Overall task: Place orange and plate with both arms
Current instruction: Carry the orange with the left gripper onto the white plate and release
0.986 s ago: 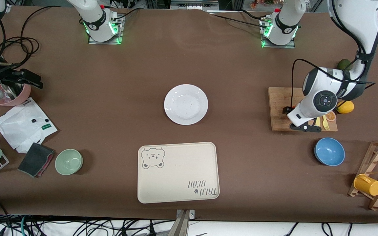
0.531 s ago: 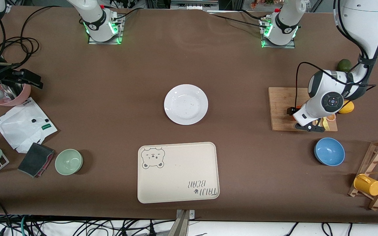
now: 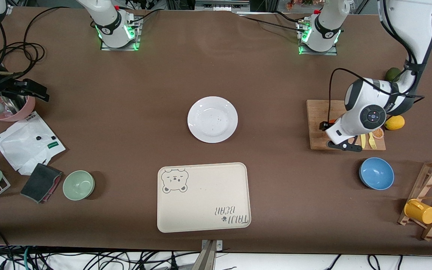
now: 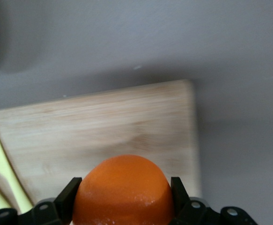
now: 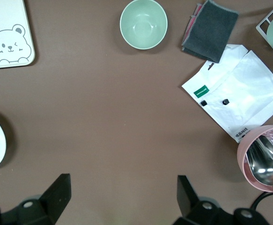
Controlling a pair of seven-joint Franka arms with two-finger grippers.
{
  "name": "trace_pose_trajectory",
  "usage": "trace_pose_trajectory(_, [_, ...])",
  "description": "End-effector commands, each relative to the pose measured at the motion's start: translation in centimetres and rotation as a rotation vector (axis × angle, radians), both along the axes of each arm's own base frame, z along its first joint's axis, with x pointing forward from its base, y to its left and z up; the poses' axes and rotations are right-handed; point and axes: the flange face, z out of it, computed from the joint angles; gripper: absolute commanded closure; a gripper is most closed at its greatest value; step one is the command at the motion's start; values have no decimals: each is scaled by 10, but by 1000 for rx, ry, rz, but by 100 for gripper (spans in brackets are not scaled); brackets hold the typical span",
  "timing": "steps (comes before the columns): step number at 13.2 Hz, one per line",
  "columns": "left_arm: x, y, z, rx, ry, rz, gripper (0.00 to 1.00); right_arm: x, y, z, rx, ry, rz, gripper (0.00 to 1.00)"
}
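Stock on my brown table, largest first.
Cream bear tray; wooden board; glossy white round plate mid-table; left gripper pinching small reddish orange over board; right gripper spread, waiting.

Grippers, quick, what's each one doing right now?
Left gripper: shut on the orange, over the cutting board.
Right gripper: open, holding nothing.

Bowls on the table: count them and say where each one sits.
3. The green bowl sits toward the right arm's end, beside the dark cloth. The blue bowl sits toward the left arm's end, nearer the front camera than the cutting board. The pink bowl sits partly hidden under the right arm.
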Motion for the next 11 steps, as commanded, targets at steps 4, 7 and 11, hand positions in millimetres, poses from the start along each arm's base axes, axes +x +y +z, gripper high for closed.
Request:
trace_pose_trajectory(4, [8,-176,73,-81,-12,137,80,0,1,2,-3,6,1,0])
trace_pose_trajectory(7, [7,-272,75,-123,-25,255,80,0,0,3,-2,3,-8,0])
trace_pose_trajectory(11, [-18,-384,54,-154,-18,286,80,0,0,3,-2,3,-7,0])
